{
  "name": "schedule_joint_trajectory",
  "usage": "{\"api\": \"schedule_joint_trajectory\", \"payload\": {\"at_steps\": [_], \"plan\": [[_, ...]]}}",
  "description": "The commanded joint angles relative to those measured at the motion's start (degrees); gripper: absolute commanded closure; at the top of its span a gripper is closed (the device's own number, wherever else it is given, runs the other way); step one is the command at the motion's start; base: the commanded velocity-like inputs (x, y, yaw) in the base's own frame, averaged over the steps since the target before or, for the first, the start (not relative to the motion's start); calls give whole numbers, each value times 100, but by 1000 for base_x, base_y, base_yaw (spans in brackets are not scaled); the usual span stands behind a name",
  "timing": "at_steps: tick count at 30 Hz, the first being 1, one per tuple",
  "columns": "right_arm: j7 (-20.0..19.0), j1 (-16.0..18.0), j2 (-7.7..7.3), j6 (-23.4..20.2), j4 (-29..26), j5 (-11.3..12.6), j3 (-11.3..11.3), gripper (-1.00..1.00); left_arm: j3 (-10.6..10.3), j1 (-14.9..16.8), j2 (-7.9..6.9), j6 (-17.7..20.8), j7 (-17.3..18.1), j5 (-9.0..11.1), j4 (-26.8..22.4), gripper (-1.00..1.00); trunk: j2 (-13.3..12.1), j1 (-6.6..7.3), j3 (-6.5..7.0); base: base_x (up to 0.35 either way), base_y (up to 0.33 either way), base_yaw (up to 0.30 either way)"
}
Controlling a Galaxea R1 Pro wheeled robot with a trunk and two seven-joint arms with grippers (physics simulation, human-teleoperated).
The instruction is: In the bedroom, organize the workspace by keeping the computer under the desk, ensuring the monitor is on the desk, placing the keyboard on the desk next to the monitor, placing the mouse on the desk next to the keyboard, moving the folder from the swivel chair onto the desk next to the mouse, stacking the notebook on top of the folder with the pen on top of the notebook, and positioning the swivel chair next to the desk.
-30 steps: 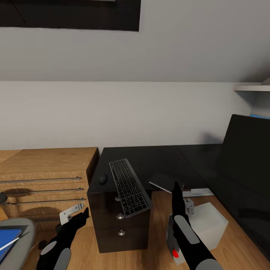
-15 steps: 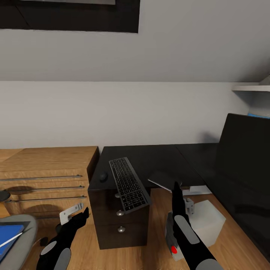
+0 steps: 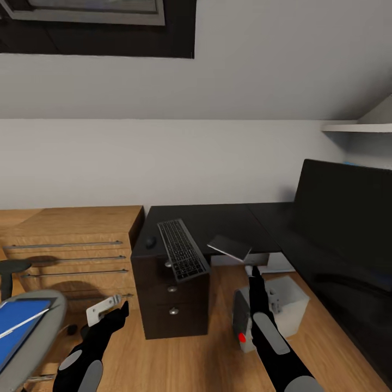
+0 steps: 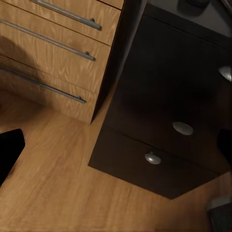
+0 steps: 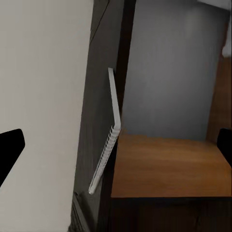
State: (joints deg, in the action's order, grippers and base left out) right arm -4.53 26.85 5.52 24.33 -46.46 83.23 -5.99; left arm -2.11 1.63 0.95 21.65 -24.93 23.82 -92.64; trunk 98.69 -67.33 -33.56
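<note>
Two things overhang the bench [image 3: 218, 218] edge: the keyboard [image 3: 182, 249], jutting past the drawer front, and a thin dark notebook [image 3: 230, 247] with a spiral side. Both look light and stiff; each wants gripping across its overhanging edge, the keyboard near mid-length to avoid tipping. The mouse [image 3: 150, 242] sits beside the keyboard. The folder [image 3: 19, 326], flat and probably slippery, lies on the swivel chair [image 3: 51, 321] under the pen [image 3: 24, 322]. Left end effector [image 3: 117, 307] and right end effector [image 3: 255, 272] hang free, both released.
</note>
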Motion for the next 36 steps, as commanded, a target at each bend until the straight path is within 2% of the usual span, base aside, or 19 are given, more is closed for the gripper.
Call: {"api": "schedule_joint_trajectory", "payload": {"at_steps": [1, 7, 11, 15, 16, 19, 20, 25, 31, 32, 34, 35, 36], "plan": [[-6, 5, -2, 32, 5, 61, -17, -100, -6, 4, 0, 14, -47, 53, -9, -100, 3, 4, -6, -327, -112, 0], [352, 4, -33, 29, 5, -2, -17, -100, -8, 4, -4, 23, -47, 53, -9, -100, 3, 4, -6, -324, -139, 0], [716, 5, -161, 29, 1, -244, -21, -100, -18, 4, -1, 40, -47, 56, -5, -100, 3, 4, -6, -222, -126, 0], [1060, 5, -196, 11, 2, -523, -25, -100, -25, 4, -1, 47, -47, 60, 43, -100, -37, 26, 12, -81, -46, 0], [1239, 5, -204, -15, 13, -705, -35, -100, -24, 4, -5, 50, -47, 62, 126, -100, -77, 48, 30, -36, -21, 0], [1469, 5, -206, -49, 116, -1023, -74, -100, -21, 1, -21, 49, -50, 56, 352, -100, -197, 114, 84, -23, -13, 0], [1578, 5, -199, -61, 314, -1261, -125, -100, -20, -1, -45, 49, -49, 52, 567, -100, -237, 136, 102, -12, -7, 0], [1705, 11, -176, -41, 1080, -1958, -321, -100, -27, -4, -85, 15, -38, 26, 1291, -100, -438, 246, 192, -6, -4, 0], [1751, 19, -110, 18, 1814, -2944, -597, -100, -79, -12, -84, -21, -33, 7, 2061, -100, -678, 377, 299, -2, -1, 0], [1759, 20, -84, 57, 2064, -3264, -660, -100, -133, -16, -85, -27, -37, 4, 2331, -100, -719, 399, 317, 0, 0, 0], [1763, 21, -65, 130, 2343, -3552, -700, -100, -192, -18, -87, -34, -39, 0, 2606, -100, -799, 443, 353, 0, 0, 0], [1774, 22, -46, 339, 2988, -3926, -738, -100, -267, -21, -92, -58, -33, 0, 3122, -100, -839, 465, 371, 0, 0, 0], [1775, 22, -44, 384, 3149, -3979, -743, -100, -280, -21, -91, -73, -32, 0, 3255, -100, -879, 487, 389, 0, 0, 0]]}}
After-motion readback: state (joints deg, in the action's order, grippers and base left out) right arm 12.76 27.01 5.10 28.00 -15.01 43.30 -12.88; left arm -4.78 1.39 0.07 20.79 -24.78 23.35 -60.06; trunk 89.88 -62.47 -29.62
